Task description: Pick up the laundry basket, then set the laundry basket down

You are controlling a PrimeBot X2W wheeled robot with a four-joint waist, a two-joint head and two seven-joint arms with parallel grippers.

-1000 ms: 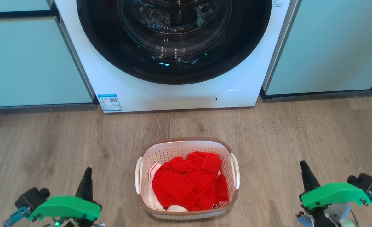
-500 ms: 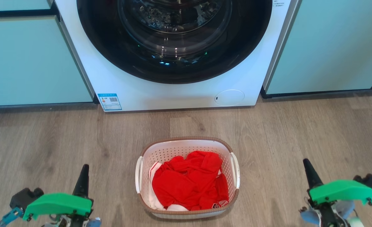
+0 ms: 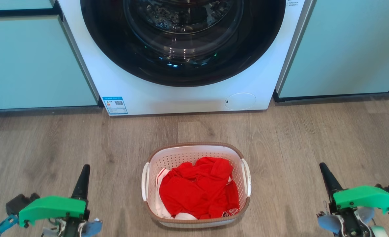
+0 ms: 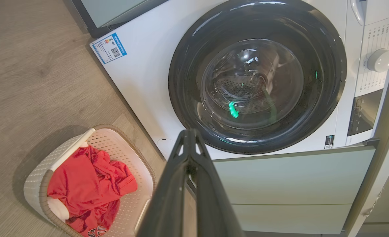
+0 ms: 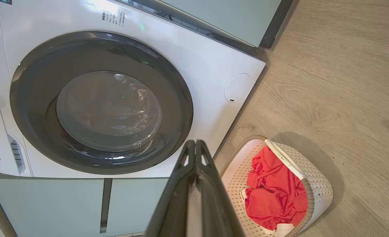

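The laundry basket stands on the wooden floor in front of the washing machine, white and perforated with a brown rim and two white side handles, holding red clothes. It also appears as the basket in the left wrist view and the basket in the right wrist view. My left gripper sits well to the basket's left, shut with nothing in it. My right gripper sits well to its right, also shut and holding nothing. In each wrist view the fingers meet at their tips.
A white front-loading washing machine with a closed dark round door stands just behind the basket. Pale green cabinet fronts flank it on both sides. Wooden floor spreads around the basket.
Both grippers have spread outward, away from the basket, the left toward the left and the right toward the right. The basket has stayed in place.
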